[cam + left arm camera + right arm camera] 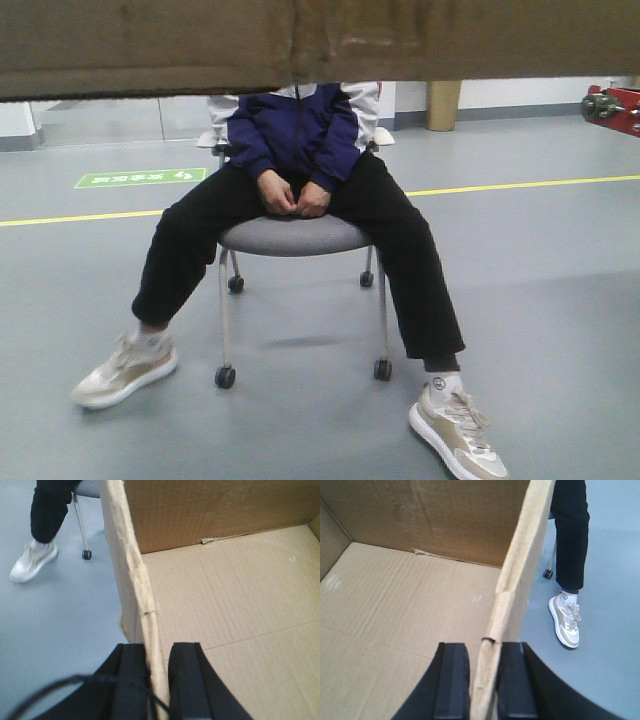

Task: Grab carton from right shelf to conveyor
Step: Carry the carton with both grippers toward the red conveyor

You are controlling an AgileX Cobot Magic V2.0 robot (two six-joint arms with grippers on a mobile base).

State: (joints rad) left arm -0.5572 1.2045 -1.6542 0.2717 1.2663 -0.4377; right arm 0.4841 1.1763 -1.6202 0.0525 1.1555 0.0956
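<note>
The carton (150, 45) is an open brown cardboard box held up off the floor; its underside fills the top of the front view. My left gripper (157, 680) is shut on the carton's left wall (135, 580), one black finger outside and one inside. My right gripper (485, 680) is shut on the right wall (520, 570) in the same way. The bare inside floor of the carton shows in both the left wrist view (225, 595) and the right wrist view (410, 595). A red metal frame end (615, 105), possibly the conveyor's, shows at the far right. The right shelf is out of view.
A person in a blue jacket (300, 130) sits on a wheeled chair (295, 240) straight ahead, legs spread, shoes (125, 370) on the grey floor. A yellow floor line (520, 184) runs across behind. A tan pillar (443, 105) stands at the back.
</note>
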